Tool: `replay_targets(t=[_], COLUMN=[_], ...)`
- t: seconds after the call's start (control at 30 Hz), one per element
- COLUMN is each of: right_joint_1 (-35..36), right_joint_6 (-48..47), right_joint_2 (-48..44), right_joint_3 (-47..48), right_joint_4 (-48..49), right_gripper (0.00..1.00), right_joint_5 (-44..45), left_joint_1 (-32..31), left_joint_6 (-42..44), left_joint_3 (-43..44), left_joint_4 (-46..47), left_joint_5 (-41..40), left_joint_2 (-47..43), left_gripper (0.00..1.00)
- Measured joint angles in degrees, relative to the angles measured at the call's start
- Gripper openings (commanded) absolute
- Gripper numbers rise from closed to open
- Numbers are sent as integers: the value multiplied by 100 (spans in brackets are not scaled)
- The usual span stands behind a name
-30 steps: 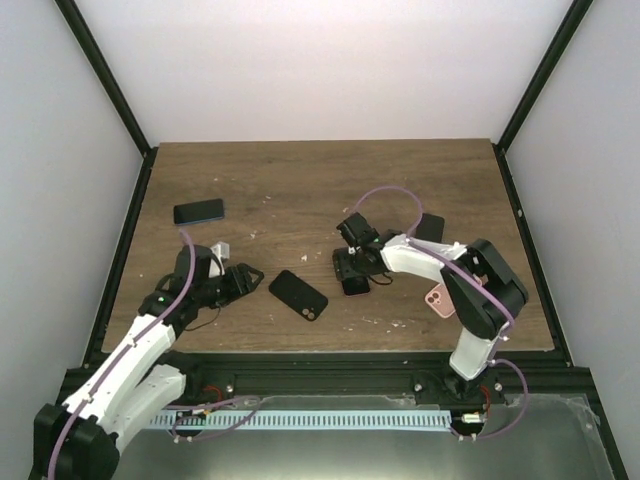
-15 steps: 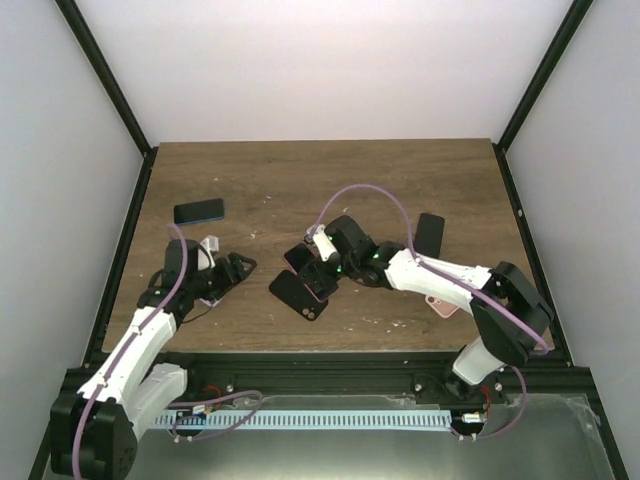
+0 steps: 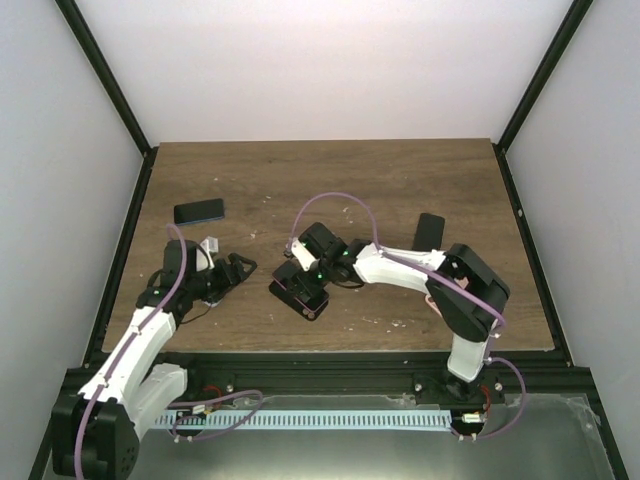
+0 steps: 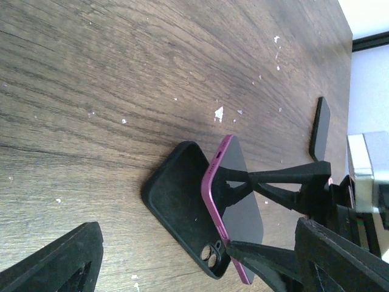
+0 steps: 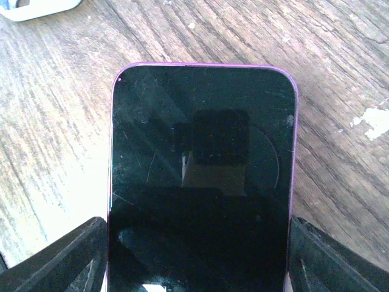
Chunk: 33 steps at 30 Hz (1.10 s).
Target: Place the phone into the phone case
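Wooden table (image 3: 400, 180): dark, scuffed. Right gripper (image 3: 297, 277): clamped on the long edges of purple phone. Left gripper (image 3: 240, 268): wide open, empty, just left of case. Black phone case (image 4: 176, 201): flat on table, cavity up. Phone (image 4: 234, 210): tilted over case, one long edge at case rim.

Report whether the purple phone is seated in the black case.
Out: purple-edged phone stands tilted over the empty black case, held in the right claw.

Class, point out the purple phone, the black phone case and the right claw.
purple phone (image 5: 200, 182): right wrist view, screen centre.
black phone case (image 4: 179, 201): left wrist view, inner floor.
right claw (image 4: 226, 208): left wrist view, between fingertips.
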Motion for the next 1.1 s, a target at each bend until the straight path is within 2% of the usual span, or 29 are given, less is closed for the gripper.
replay_targets(t=[0.43, 1.1], right_joint_1=[177, 302], right_joint_6=[-55, -68], right_joint_2=[640, 833], right_joint_3=[605, 1027], right_joint_4=[-734, -1410], right_gripper=[61, 61], right_joint_5=[225, 415], left_joint_1=[0, 0], left_joint_6=[-15, -55], left_joint_3=[-212, -372], left_joint_4=[133, 350], left_joint_5=[42, 133], left_joint_2=[57, 160], left_gripper=[82, 82])
